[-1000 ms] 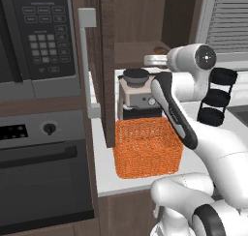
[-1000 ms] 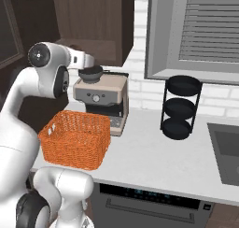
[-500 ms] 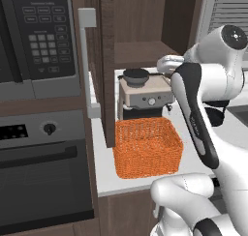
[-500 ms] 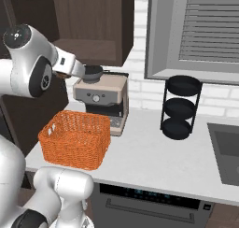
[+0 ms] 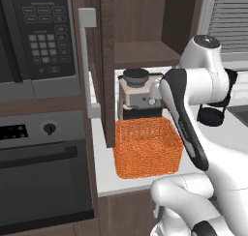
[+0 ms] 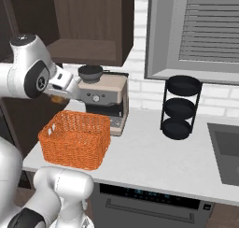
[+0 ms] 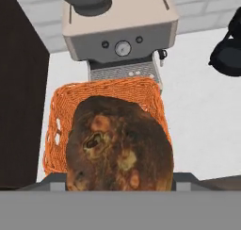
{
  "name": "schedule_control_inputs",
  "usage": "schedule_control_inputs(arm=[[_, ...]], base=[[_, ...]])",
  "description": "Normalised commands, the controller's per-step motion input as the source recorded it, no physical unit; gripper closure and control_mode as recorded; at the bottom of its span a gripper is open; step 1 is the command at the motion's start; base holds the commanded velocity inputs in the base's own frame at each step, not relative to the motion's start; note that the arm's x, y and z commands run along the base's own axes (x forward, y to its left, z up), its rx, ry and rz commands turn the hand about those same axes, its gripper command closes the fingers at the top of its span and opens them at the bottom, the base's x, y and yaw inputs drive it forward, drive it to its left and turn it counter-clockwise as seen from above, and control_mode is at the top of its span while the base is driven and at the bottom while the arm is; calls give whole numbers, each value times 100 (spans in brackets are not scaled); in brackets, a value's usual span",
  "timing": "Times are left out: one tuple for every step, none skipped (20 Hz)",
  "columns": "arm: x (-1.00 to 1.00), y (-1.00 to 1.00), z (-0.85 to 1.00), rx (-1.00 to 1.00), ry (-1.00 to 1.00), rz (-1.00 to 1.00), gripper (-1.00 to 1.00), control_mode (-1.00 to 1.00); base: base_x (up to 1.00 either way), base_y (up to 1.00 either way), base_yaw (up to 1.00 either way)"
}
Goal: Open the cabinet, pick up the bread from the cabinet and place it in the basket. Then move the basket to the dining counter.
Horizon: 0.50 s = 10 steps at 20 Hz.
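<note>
Arm bent above the basket, gripper clamped on the bread, fingers spread wide around it. Basket on the counter, before the coffee machine, holds nothing.

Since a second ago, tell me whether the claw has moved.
Yes. In the right base view the claw, shut on the bread, has dropped from above the coffee machine's top toward the basket.
</note>
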Motion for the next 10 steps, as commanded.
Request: schedule_control_inputs(arm=[[65, 9, -89, 0, 18, 4, 100, -100], [53, 3, -98, 0, 12, 5, 100, -100], [36, 0, -100, 0, 13, 5, 100, -100], [29, 0, -100, 0, 11, 4, 100, -100], [29, 0, -100, 0, 9, 4, 100, -100], [38, 0, -96, 0, 7, 4, 100, -100], [50, 0, -74, 0, 5, 3, 100, -100], [47, 0, -79, 0, 7, 3, 100, -100], [36, 0, -84, 0, 17, 5, 100, -100], [41, 3, -88, 0, 15, 5, 100, -100]], base=[[0, 0, 0], [0, 0, 0], [0, 0, 0], [0, 0, 0], [0, 0, 0], [0, 0, 0], [0, 0, 0], [0, 0, 0], [0, 0, 0], [0, 0, 0]])
